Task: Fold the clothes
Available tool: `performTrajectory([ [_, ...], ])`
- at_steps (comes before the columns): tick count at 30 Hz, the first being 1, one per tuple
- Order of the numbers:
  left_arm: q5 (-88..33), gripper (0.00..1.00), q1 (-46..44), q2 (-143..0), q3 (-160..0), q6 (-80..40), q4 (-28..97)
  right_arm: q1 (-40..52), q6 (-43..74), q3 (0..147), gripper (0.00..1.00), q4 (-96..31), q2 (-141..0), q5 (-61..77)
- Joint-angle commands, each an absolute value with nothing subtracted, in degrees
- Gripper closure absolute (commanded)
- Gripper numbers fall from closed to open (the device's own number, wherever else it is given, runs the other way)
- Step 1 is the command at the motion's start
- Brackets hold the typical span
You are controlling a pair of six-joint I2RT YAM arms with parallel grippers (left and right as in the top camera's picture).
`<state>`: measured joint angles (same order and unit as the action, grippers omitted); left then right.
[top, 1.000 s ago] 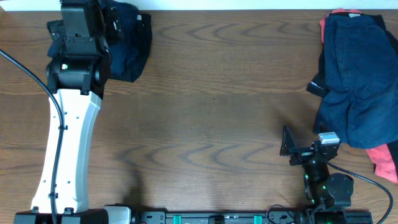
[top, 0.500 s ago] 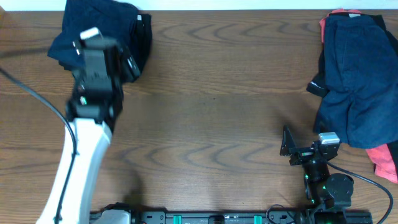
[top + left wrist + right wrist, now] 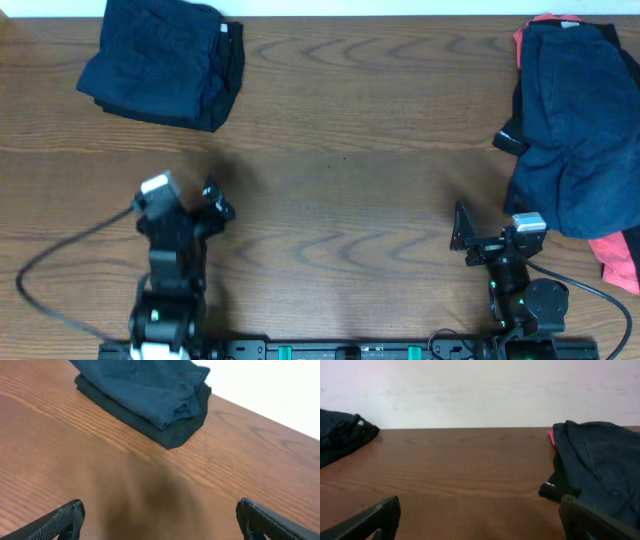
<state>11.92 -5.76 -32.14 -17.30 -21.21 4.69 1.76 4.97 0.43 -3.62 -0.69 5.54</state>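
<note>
Nearest, the black left gripper (image 3: 212,200) and the black right gripper (image 3: 462,235) are sitting near the front edge of the brown wooden table (image 3: 340,170), both with jaws standing wide apart and holding nothing. Farther back on the left, a folded stack of dark navy fabric garments (image 3: 165,60) is lying squared-up by the far edge (that part looks done). Along the right side, a rumpled heap of navy shorts (image 3: 575,120) is sprawling over a coral-pink garment (image 3: 615,255), all unfolded, so I judge the task is standing partway, with that pile waiting.
</note>
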Motion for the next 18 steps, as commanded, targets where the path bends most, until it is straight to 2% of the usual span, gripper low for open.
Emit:
performTrajectory([
  [1, 11.4, 0.02, -5.8, -24.3, -13.0, -21.5, 4.2, 2.3, 4.7, 0.3, 0.01, -3.8, -0.3, 5.4],
  [14, 10.8, 0.02, -4.4, -10.6, -5.7, -19.5, 4.2, 2.3, 4.7, 0.3, 0.01, -3.8, -0.3, 5.4],
  [18, 5.6, 0.02, -1.6, -7.3, -4.5, -15.7, 4.2, 2.3, 4.7, 0.3, 0.01, -3.8, -0.3, 5.4],
])
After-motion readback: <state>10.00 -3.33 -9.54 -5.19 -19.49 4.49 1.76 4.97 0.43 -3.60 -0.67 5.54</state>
